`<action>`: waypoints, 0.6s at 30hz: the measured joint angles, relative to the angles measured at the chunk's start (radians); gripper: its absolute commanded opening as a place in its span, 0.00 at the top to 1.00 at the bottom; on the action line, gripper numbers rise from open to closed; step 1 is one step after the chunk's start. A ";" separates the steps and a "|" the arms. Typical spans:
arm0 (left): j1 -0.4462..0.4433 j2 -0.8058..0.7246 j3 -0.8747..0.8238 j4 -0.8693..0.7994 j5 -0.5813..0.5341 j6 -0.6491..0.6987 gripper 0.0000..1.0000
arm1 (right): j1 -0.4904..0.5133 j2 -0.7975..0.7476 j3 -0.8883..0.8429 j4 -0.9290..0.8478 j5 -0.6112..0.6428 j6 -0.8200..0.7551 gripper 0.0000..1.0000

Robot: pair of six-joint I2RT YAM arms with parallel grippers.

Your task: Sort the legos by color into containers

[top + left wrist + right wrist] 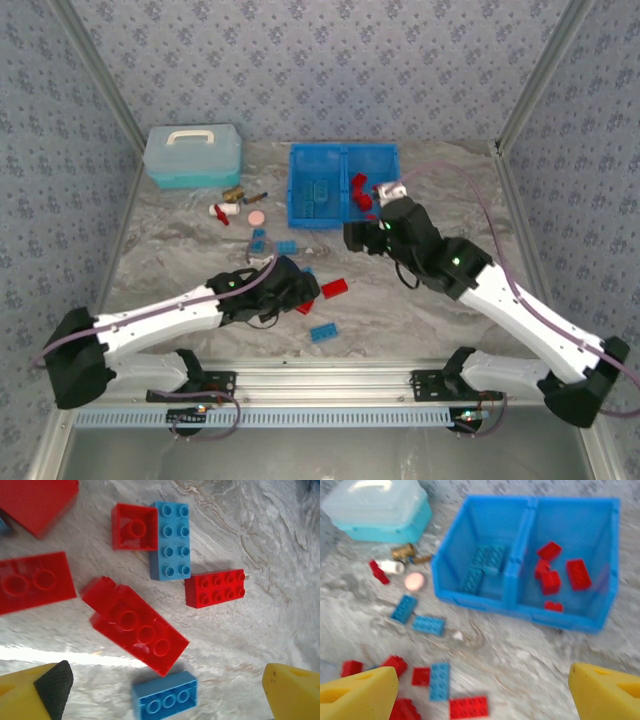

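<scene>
Partway, I'd say — blue legos point(482, 567) lie in the bin point(520, 611), left compartment, reds point(577, 572) right, maybe five through blur. Loose bricks point(135, 625) wait on the table point(260, 540) — left gripper point(162, 695) and right gripper point(480, 692) both spread, empty.

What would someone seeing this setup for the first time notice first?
The bright blue bin at the far side of the table, with red bricks in its right half and blue bricks in its left. Then the loose bricks, red and blue, scattered in front of it.
</scene>
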 measured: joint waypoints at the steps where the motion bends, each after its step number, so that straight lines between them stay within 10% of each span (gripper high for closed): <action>1: 0.000 0.023 0.000 0.010 0.000 -0.043 0.01 | 0.000 -0.027 -0.031 -0.009 0.008 0.011 0.08; 11: 0.015 0.133 0.011 0.013 -0.031 -0.229 0.01 | 0.000 -0.173 -0.098 -0.052 0.054 0.068 0.05; 18: 0.052 0.214 0.027 0.030 0.010 -0.247 0.33 | 0.003 -0.171 -0.099 -0.068 0.054 0.080 0.05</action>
